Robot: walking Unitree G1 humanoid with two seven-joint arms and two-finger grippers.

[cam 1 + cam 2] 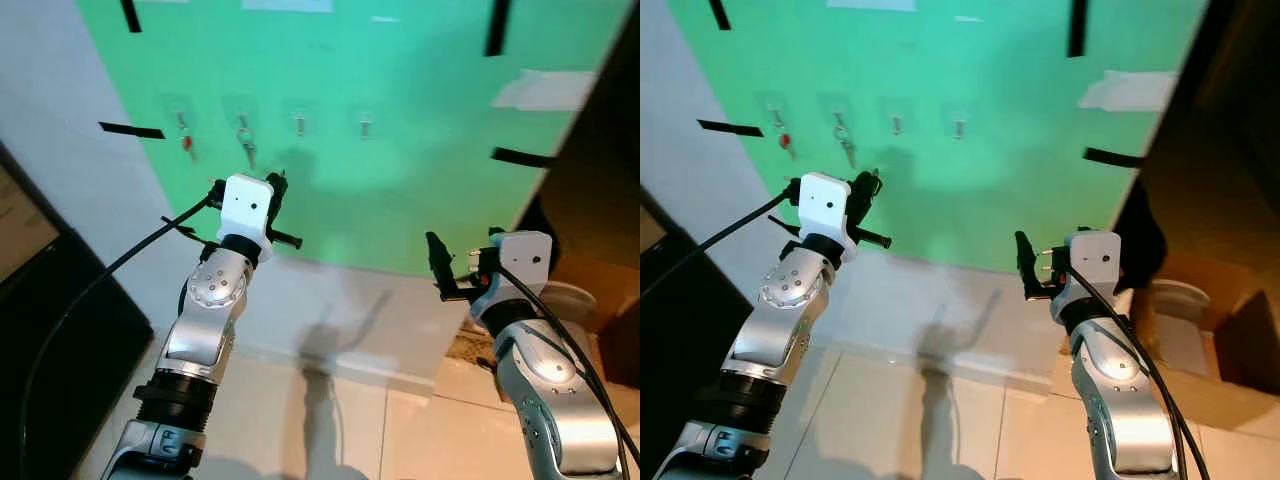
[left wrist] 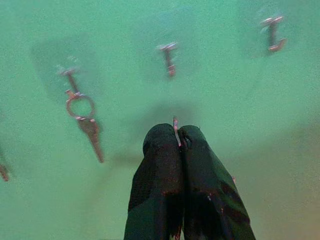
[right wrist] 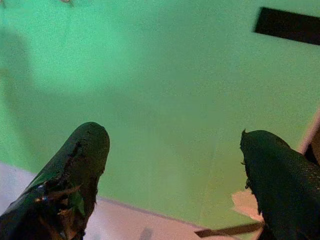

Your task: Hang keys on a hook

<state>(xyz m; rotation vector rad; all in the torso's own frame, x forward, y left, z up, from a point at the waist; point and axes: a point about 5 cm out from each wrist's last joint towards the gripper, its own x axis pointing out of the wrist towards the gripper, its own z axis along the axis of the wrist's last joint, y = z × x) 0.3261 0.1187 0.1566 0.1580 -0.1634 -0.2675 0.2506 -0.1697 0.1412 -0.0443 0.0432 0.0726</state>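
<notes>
Hanging on its hook [image 2: 69, 79], the key [image 2: 90, 131] sits beside the closed left tool [image 2: 177, 134].

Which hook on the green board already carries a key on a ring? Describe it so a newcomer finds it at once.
Start at the green board on the wall, where four small hooks sit in a row. The one meant is the second hook from the left, just above the raised left hand. A ring with a silver key hangs from it, while the two hooks to its right are bare and its left neighbour holds something red.

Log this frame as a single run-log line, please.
left gripper shut, raised below hooks | key hangs on second hook | third hook bare | right gripper open, idle
</notes>
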